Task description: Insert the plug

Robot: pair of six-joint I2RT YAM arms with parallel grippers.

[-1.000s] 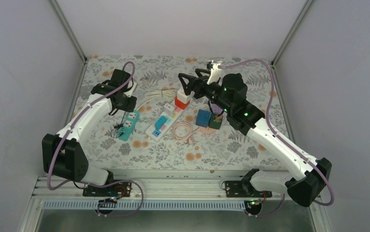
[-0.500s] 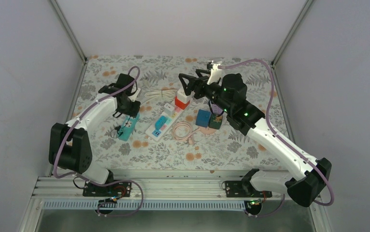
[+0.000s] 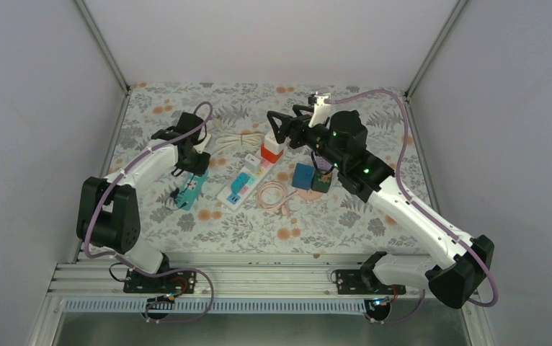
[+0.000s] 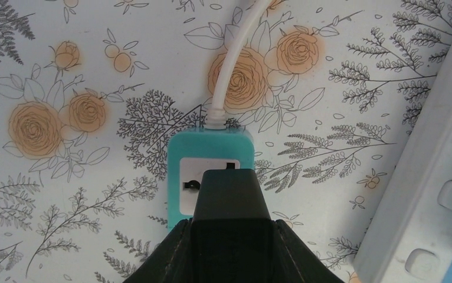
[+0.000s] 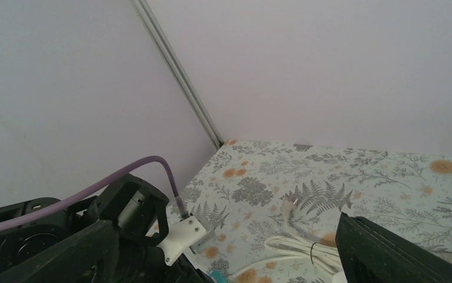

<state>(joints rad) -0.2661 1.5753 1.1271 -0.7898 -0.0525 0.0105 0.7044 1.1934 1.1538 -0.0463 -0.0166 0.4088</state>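
My left gripper [image 3: 189, 160] is shut on a black plug [image 4: 229, 197] and holds it just over the teal socket strip [image 4: 179, 150], covering most of its white face. Only the strip's far end and white cord [image 4: 229, 71] show past the plug. In the top view the teal strip [image 3: 190, 189] lies below the left gripper. My right gripper [image 3: 279, 128] is open and empty, hovering above a red and white plug [image 3: 271, 148] that sits at the far end of the white power strip [image 3: 238, 184]. Its fingers [image 5: 46, 253] frame the right wrist view.
A blue box [image 3: 303, 175] and a green box [image 3: 321, 182] sit right of the white strip, with a coiled pink cable [image 3: 273, 193] beside them. A coiled white cord [image 3: 233, 139] lies behind. The white strip's edge [image 4: 424, 194] runs close to the right of the teal strip.
My left gripper has moved down, closer to the teal strip. The right arm has not moved.
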